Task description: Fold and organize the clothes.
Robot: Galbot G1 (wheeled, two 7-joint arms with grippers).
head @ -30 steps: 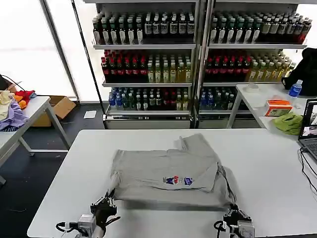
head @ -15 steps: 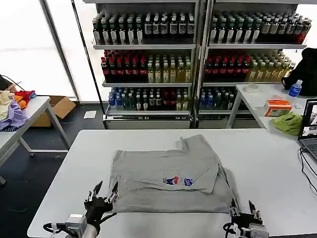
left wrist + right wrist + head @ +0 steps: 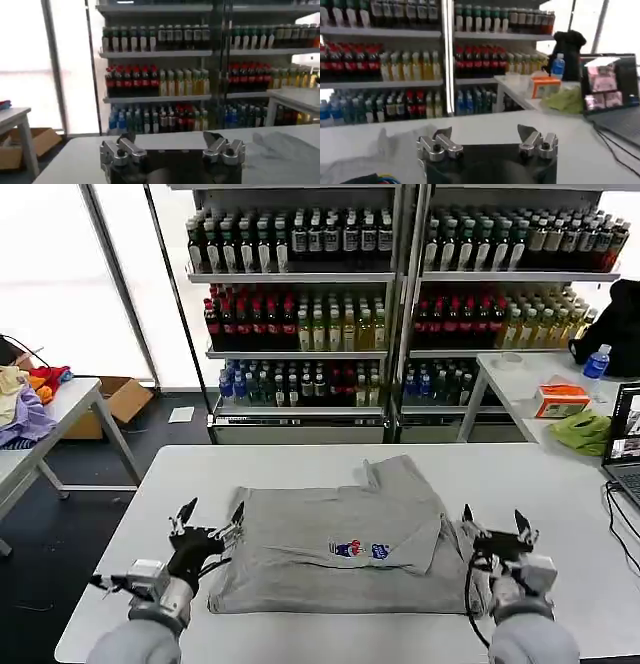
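Head view: folded light grey shirt (image 3: 345, 549) with small multicolour chest print lies flat at centre of white worktop (image 3: 560, 494). Left pincer (image 3: 208, 520) raised just beside shirt's left edge, fingers spread, empty. Right pincer (image 3: 496, 522) raised just beside shirt's right edge, fingers apart, empty.

Left wrist view: left pincer (image 3: 172, 149) wide open, facing bottle shelves (image 3: 155, 75).

Right wrist view: right pincer (image 3: 487, 141) wide open; laptop (image 3: 612, 95) on worktop's far side.

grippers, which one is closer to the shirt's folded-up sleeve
The right gripper: the grey shirt has its sleeve bunched toward the table's far right part, nearer that side. The left gripper hovers open off the shirt's opposite edge.
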